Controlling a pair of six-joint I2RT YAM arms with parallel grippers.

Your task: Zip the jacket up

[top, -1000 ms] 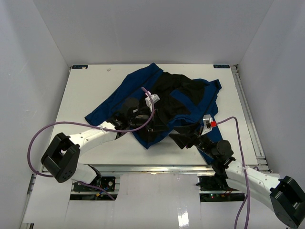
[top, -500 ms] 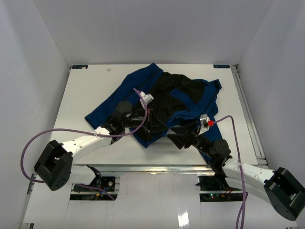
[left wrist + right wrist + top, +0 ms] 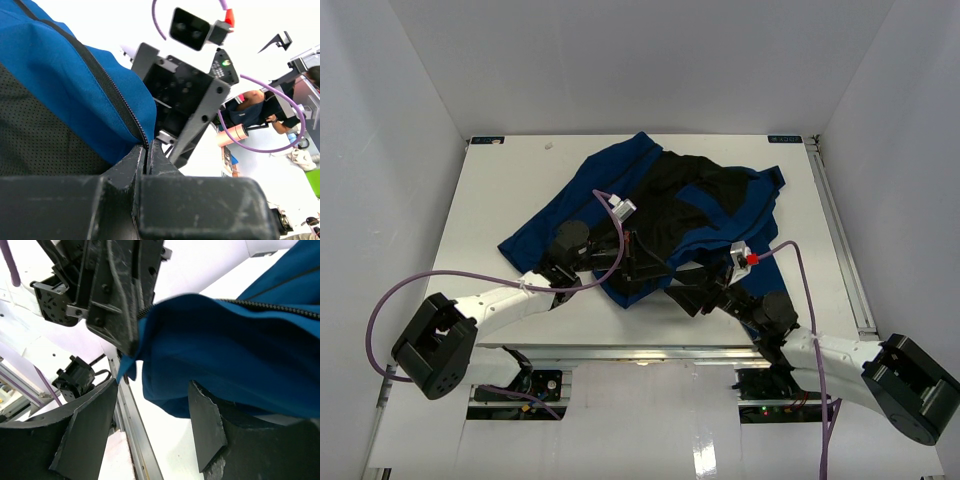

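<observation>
Top view: I'm seeing the jacket (image 3: 575,205) lying crumpled across the middle of the table (image 3: 500,180), black lining showing; the left gripper (image 3: 645,265) and the right gripper (image 3: 685,295) are meeting just beside each other at its near hem

Left wrist: the left gripper (image 3: 146,150) is pressing its jaws together, pinching the jacket's blue edge at the low end of the zipper (image 3: 107,87)

Right wrist: the right gripper (image 3: 150,435) is holding its jaws spread, with a blue flap of the jacket hanging between them unclamped; the left gripper is gripping the flap's corner

Rumpled royal-blue jacket (image 3: 665,205), unzipped, black mesh lining uppermost, zipper teeth bare along the front edge.
</observation>
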